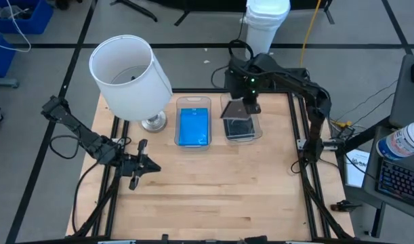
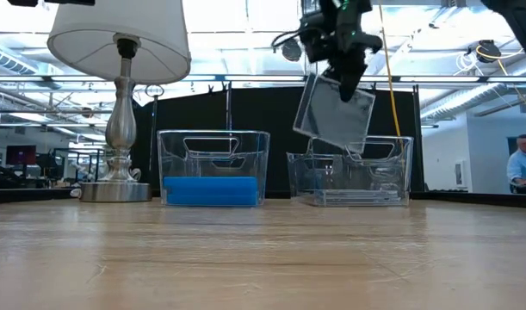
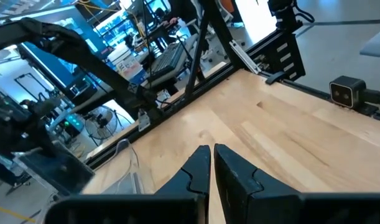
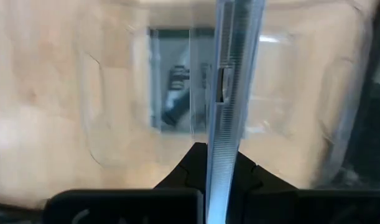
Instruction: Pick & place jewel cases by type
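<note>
High view: right gripper (image 1: 251,103) sits over the far end of the right bin (image 1: 259,133), clamped on a clear jewel case (image 1: 235,108) that hangs tilted above the bin; dark-grey cases (image 1: 239,128) lie stacked flat inside that bin. Left bin (image 1: 194,103) just beside it holds blue jewel cases (image 1: 194,127). Left gripper (image 1: 147,165) waits over the table's left side, well apart from both bins, fingers together with nothing between them. White-shaded lamp (image 1: 130,76) stands at the far left of the wooden table (image 1: 213,196), near the left bin. Low view: the right gripper (image 2: 349,83) comes in from above and pinches the clear case (image 2: 336,112) by its upper edge; the case hangs tilted, lower corner dipping to about the right bin's (image 2: 392,172) rim, not touching the flat stack (image 2: 353,197) on the bottom. Blue stack (image 2: 211,190) fills the bottom of the left bin (image 2: 213,146). Lamp (image 2: 120,95) left of that, a person (image 2: 522,164) far right in the room behind. Left wrist view: left gripper (image 3: 212,163) fingers pressed shut, empty, above bare table (image 3: 289,137). Right wrist view: right gripper (image 4: 214,158) fingers squeeze the clear case (image 4: 230,81) seen edge-on, the cases in the bin (image 4: 177,93) blurred below it.
</note>
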{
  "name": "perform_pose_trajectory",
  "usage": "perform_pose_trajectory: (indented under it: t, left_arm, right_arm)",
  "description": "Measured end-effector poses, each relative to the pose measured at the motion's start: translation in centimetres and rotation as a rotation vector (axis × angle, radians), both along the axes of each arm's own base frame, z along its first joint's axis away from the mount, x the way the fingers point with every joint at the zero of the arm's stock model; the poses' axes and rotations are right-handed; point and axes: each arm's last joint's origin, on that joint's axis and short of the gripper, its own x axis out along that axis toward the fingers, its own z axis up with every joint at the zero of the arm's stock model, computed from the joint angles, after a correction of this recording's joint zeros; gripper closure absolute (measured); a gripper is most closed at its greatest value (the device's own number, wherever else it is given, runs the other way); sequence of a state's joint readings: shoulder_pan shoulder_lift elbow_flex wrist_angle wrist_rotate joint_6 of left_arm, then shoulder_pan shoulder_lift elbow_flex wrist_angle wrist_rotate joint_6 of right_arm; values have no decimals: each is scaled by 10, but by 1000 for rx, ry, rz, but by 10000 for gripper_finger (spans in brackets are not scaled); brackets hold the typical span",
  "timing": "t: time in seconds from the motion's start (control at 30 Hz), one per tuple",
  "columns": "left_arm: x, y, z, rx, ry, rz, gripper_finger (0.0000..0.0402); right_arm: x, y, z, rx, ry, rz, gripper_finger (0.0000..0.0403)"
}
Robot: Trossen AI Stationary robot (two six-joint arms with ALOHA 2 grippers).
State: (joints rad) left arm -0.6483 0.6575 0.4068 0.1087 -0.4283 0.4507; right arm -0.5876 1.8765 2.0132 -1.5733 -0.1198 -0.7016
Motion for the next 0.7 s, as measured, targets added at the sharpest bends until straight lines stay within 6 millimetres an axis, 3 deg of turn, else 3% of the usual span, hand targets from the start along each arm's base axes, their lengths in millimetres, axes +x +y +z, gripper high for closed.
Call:
perform_pose_trajectory:
  t: [0.3,0.7]
  left_arm:
    - [0,0,-1,-6,11,2,371]
    - [-1,0,-5,-8,49,-3,371]
  right_arm:
    - [18,-10,-42,116,92,-61,393]
    - [14,-9,-59,123,175,-58,394]
